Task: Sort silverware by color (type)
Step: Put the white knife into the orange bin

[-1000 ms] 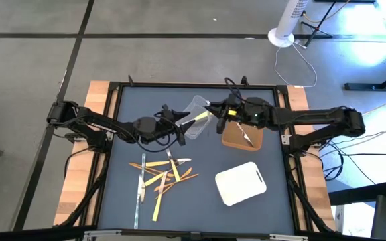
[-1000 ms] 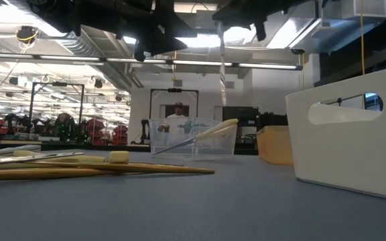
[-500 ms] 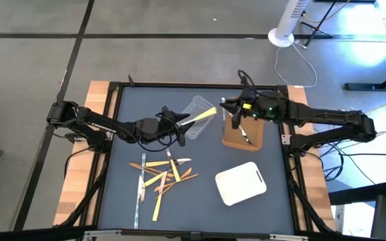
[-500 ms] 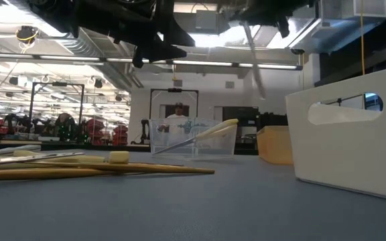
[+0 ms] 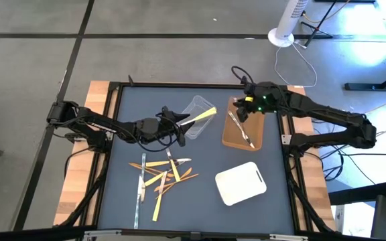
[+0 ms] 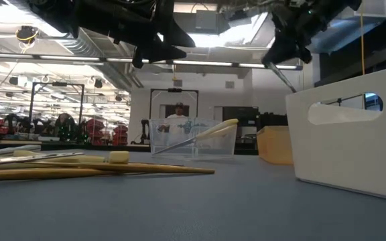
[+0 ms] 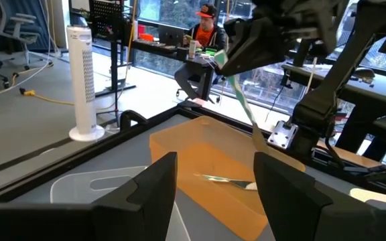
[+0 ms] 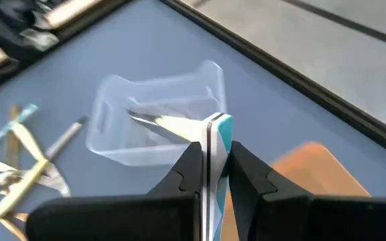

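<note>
The right gripper [image 5: 240, 115] is clenched on a silver utensil [image 5: 234, 120] and has been carried from beside the clear tub [image 5: 196, 115] to above the brown tray [image 5: 242, 138], where 1 silver piece [image 5: 245, 137] lies. Release there seems next. The left gripper [image 5: 177, 118] hangs open by the tub. The unsorted silverware [image 5: 159, 177] lies on the tabletop [image 5: 200, 207].

Plenty of open dark blue table mat [image 5: 122, 194] down the left edge and along the front. The middle's cluttered though: a loose heap of yellow, silver and orange-brown utensils [image 5: 159, 177], then the clear plastic tub [image 5: 196, 117], brown flat tray [image 5: 243, 134] and tall white bin crowd the right half.
</note>
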Controlling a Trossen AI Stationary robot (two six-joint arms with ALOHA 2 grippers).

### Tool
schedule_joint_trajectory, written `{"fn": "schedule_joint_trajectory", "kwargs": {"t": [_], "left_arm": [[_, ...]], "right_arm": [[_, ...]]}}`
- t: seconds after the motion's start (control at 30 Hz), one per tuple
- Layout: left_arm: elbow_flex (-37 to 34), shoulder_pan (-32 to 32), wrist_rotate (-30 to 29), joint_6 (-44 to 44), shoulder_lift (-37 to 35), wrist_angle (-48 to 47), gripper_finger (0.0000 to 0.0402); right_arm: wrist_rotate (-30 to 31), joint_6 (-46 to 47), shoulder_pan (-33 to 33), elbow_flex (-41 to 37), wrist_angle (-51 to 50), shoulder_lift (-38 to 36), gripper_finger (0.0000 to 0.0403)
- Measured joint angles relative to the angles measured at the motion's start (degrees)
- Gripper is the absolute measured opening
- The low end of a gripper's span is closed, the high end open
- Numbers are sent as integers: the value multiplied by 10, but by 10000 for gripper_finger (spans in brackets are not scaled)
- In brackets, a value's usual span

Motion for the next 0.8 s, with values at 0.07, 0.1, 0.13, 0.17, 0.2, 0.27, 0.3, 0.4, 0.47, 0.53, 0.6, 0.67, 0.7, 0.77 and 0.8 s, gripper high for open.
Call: {"fn": "schedule_joint_trajectory", "kwargs": {"t": [0.07,0.1,0.13,0.17,0.2,0.27,0.3,0.4,0.47,0.53,0.6,0.67,0.7,0.77,0.8], "left_arm": [[0,0,0,-2,0,0,192],[0,0,0,-2,0,-1,192],[0,0,0,-2,0,-1,192],[0,0,0,-2,0,-2,192],[0,0,0,-2,0,-2,192],[0,0,0,-2,0,-2,192],[0,0,0,-2,0,-2,192],[0,0,0,-2,0,-2,192],[0,0,0,-2,0,-2,192],[0,0,0,-2,0,-2,192],[0,0,0,-3,0,-2,192],[0,0,0,-3,0,-2,192],[0,0,0,-3,0,-2,192],[0,0,0,-3,0,-2,192],[0,0,0,-3,0,-2,192]], "right_arm": [[0,0,-13,-2,-9,4,32],[0,-1,-18,-7,-9,7,32],[0,-2,-23,-12,-9,9,32],[0,-4,-28,-18,-11,13,32],[0,-8,-32,-23,-11,17,32],[-3,-13,-37,-33,-10,26,32],[-3,-13,-40,-38,-11,31,32],[-3,-13,-43,-48,-11,50,32],[-3,-14,-43,-53,-9,63,32],[-3,-14,-43,-59,-9,78,32],[-3,-14,-43,-64,-8,92,32],[-2,-14,-43,-68,-6,108,32],[2,-13,-43,-70,-4,116,32],[8,-14,-43,-70,-5,132,32],[9,-14,-43,-70,-4,140,32]]}}
